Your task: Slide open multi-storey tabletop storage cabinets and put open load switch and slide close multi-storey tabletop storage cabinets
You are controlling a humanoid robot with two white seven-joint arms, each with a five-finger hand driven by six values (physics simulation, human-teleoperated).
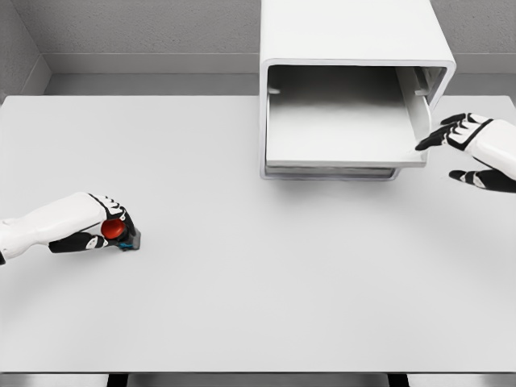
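Between the curled fingers of the left hand sits the load switch, a small dark block with a red knob on top; the fingers are wrapped over it from above and behind, and its base appears to rest on the table, though the contact is hard to read. Far off to the right of that grasp, the right hand hangs with its dark fingers spread apart and holding nothing, their tips just beside the right front corner of the pulled-out drawer. Around the drawer stands the white storage cabinet, at the back of the table, well apart from the switch.
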